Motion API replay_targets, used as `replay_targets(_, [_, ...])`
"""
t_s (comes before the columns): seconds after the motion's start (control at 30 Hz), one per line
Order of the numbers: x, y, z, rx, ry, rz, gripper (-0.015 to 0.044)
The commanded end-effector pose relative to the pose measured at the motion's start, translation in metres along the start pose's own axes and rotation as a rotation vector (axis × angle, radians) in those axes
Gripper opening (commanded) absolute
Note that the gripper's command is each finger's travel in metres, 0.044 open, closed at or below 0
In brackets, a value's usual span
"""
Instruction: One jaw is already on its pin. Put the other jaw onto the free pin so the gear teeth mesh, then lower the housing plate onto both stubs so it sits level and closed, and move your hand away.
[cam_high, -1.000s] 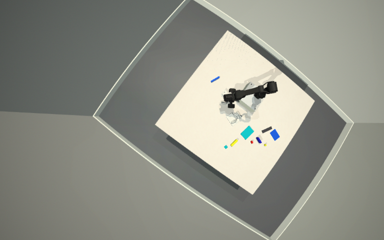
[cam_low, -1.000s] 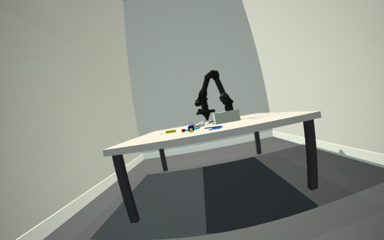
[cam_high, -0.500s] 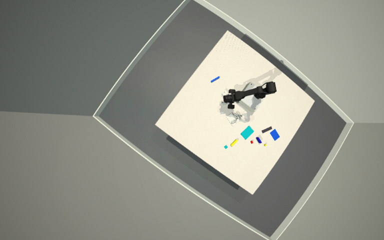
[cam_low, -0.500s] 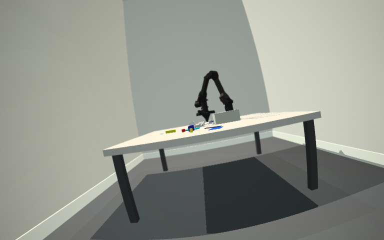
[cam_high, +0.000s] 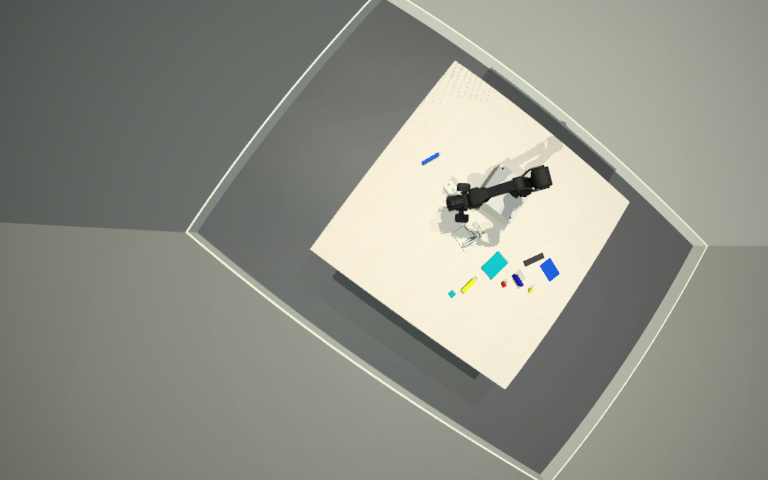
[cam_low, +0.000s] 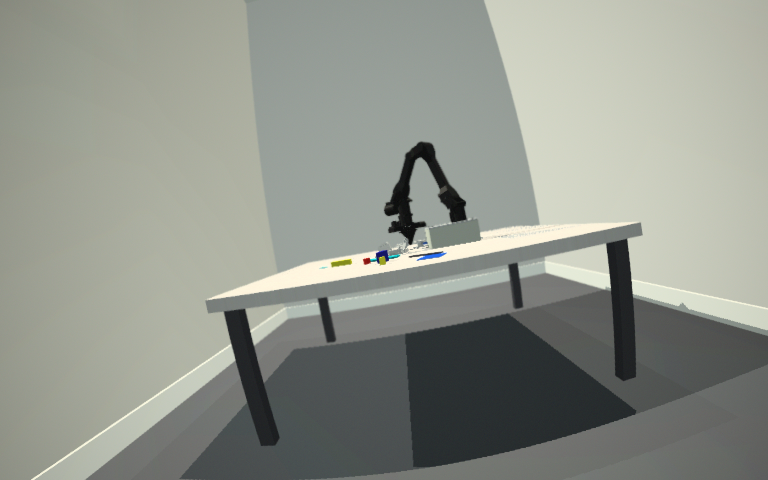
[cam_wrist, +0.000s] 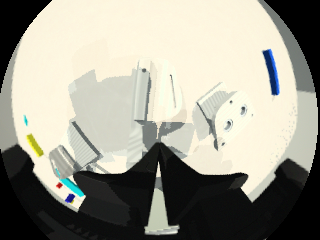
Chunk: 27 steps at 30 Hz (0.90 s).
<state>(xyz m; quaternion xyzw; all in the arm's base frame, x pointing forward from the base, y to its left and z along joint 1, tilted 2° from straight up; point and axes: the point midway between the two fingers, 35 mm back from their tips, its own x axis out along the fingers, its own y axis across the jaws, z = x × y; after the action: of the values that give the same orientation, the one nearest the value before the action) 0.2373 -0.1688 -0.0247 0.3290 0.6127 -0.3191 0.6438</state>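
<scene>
My gripper (cam_high: 461, 202) (cam_low: 410, 241) (cam_wrist: 159, 145) points down, shut, with nothing seen between its fingertips. A white plate with two round holes (cam_wrist: 241, 119) is right of the fingertips in the wrist view, tilted beside a ribbed white part (cam_wrist: 212, 101). Ahead of the fingertips is a long pale part (cam_wrist: 142, 92) with a rounded white part (cam_wrist: 169, 92) close to its right. To the left are a ribbed part (cam_wrist: 82, 143) and a rounded ribbed part (cam_wrist: 61, 161). I cannot tell which are jaws, nor see the pins or any meshing teeth.
A pale box (cam_low: 454, 233) stands near the arm's base. A blue bar (cam_high: 430, 158) (cam_wrist: 271, 72) lies apart. A cyan plate (cam_high: 494, 265), a yellow bar (cam_high: 468, 285) (cam_wrist: 35, 145), a dark blue block (cam_high: 517, 280), a dark bar (cam_high: 533, 259) and a blue plate (cam_high: 549, 269) lie on the other side.
</scene>
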Motion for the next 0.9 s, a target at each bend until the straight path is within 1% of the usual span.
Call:
replay_targets(0.0, [0.0,0.009,0.001,0.003,-0.001,0.003,0.0])
replay_targets(0.33, [-0.001,0.026,0.0,0.003,-0.001,0.004,0.0])
replay_targets(0.7, [-0.004,0.032,0.0,0.003,-0.001,0.005,0.0])
replay_targets(0.77, [-0.019,0.031,0.001,0.003,0.0,0.005,0.0])
replay_targets(0.87, [-0.053,0.028,0.0,0.001,0.0,0.004,0.0])
